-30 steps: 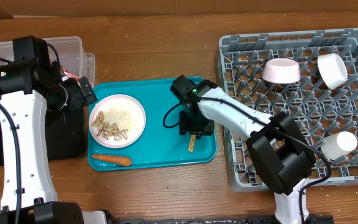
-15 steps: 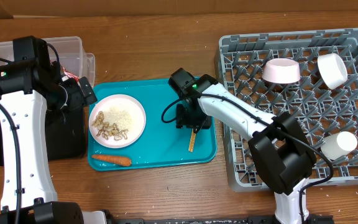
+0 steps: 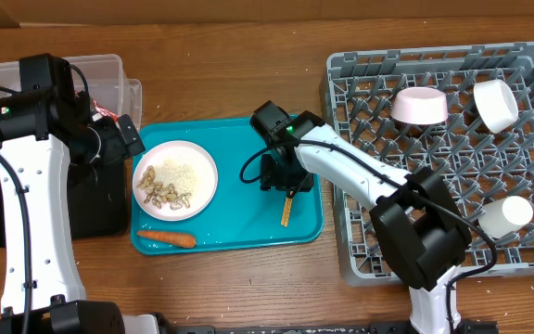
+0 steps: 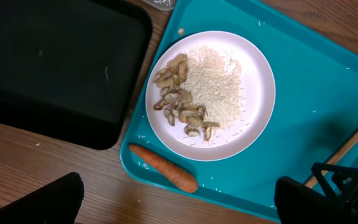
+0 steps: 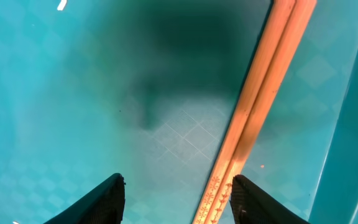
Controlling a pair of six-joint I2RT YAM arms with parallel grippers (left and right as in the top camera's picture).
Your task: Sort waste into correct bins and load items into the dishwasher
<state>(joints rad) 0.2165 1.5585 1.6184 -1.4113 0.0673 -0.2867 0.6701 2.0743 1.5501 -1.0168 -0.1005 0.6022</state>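
Note:
A teal tray (image 3: 239, 227) holds a white plate (image 3: 175, 179) of rice and mushroom pieces, a carrot (image 3: 167, 238) and a pair of wooden chopsticks (image 3: 286, 210). My right gripper (image 3: 280, 178) is open low over the tray. In the right wrist view the chopsticks (image 5: 253, 112) lie flat on the tray between my fingers, close to the right finger (image 5: 263, 202); the gripper (image 5: 178, 205) holds nothing. My left gripper (image 3: 117, 139) is open and empty, above the tray's left edge. The left wrist view shows the plate (image 4: 210, 93), carrot (image 4: 163, 168) and left gripper (image 4: 176, 214).
A grey dish rack (image 3: 360, 232) at the right holds a pink bowl (image 3: 420, 105) and two white cups (image 3: 494, 104) (image 3: 506, 216). A black bin (image 3: 100, 199) and a clear container (image 3: 109, 70) stand left of the tray.
My right gripper has shifted slightly toward the far side of the tray, uncovering more of the chopsticks, which stay flat on the tray. The left arm has not moved.

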